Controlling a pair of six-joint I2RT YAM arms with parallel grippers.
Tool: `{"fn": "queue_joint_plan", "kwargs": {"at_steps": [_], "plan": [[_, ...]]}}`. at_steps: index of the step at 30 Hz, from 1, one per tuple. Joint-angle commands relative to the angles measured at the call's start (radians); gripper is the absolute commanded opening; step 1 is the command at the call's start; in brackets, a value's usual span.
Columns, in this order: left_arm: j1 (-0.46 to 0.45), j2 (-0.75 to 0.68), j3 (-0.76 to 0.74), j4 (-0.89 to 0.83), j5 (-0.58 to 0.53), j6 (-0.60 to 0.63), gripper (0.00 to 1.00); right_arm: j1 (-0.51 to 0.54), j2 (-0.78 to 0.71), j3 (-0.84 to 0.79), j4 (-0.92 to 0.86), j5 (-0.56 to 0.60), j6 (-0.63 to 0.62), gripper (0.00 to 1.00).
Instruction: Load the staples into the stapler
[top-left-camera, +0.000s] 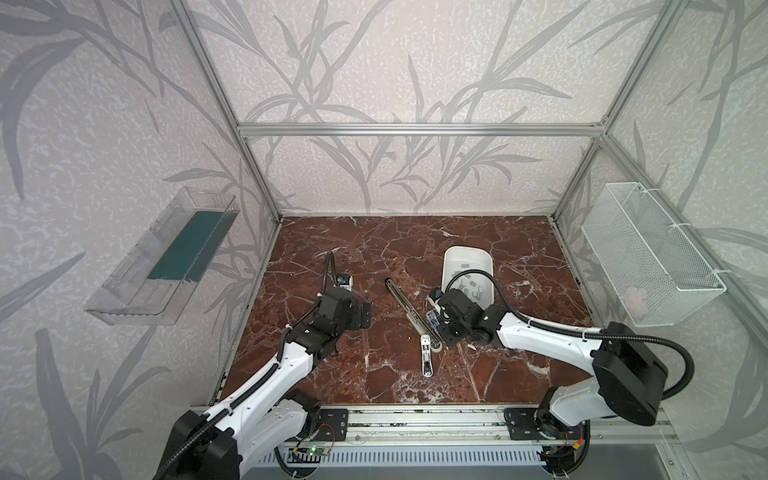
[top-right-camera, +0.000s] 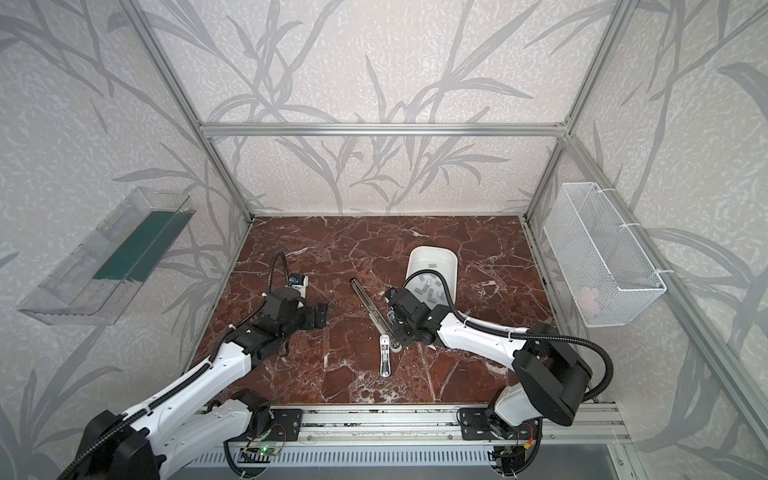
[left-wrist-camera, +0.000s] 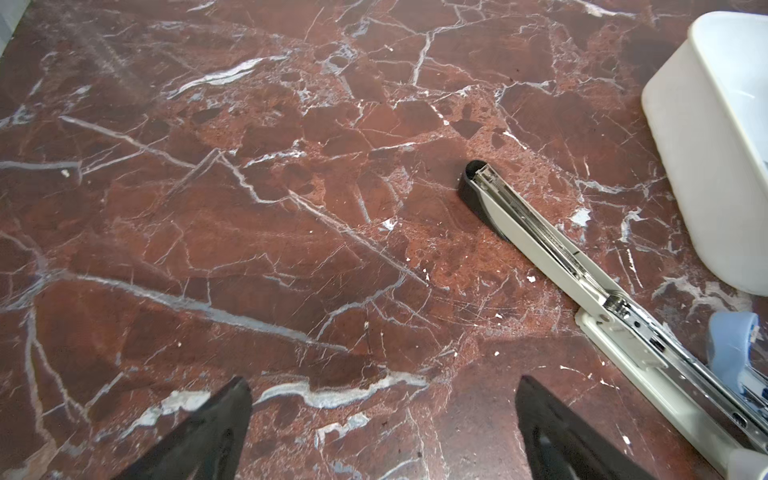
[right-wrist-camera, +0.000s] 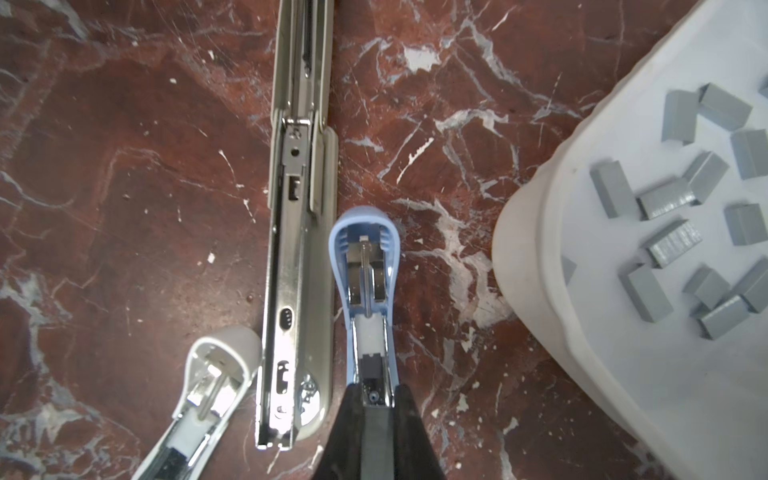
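While the left fingers (left-wrist-camera: 208, 436) hang spread over the veined red-marble tabletop (left-wrist-camera: 291, 208), the right fingers (right-wrist-camera: 340, 432) pinch a grey strip of staples over a blue plastic stapler (right-wrist-camera: 365, 249), open beside a long chrome stapler (right-wrist-camera: 299, 208). The other staples (right-wrist-camera: 673, 243), blocky grey ribbed strips, lie jumbled in a rounded white tub (right-wrist-camera: 582, 374).

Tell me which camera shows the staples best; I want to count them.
The right wrist view: the staples lie large and clear in the tub, all but the strip in the right fingers. In both top views they are tiny grey flecks, some behind the right arm's cable. The left wrist view shows only the tub's outer wall, no staples.
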Motion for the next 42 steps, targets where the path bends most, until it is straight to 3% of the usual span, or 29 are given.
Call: {"fn": "queue_joint_plan", "kwargs": {"at_steps": [1, 11, 22, 42], "plan": [[0.006, -0.039, -0.025, 0.069, 0.062, 0.046, 0.99, -0.004, -0.028, -0.014, 0.045, -0.025, -0.048, 0.00], [0.008, -0.194, -0.099, 0.089, 0.029, 0.035, 0.99, -0.005, 0.085, 0.062, 0.014, -0.024, -0.033, 0.00], [0.008, -0.158, -0.139, 0.205, 0.369, 0.111, 0.99, -0.006, 0.136, 0.082, 0.022, -0.044, -0.023, 0.00], [0.009, -0.143, -0.149, 0.226, 0.409, 0.117, 0.99, -0.017, 0.140, 0.087, -0.029, -0.030, -0.055, 0.00]]}}
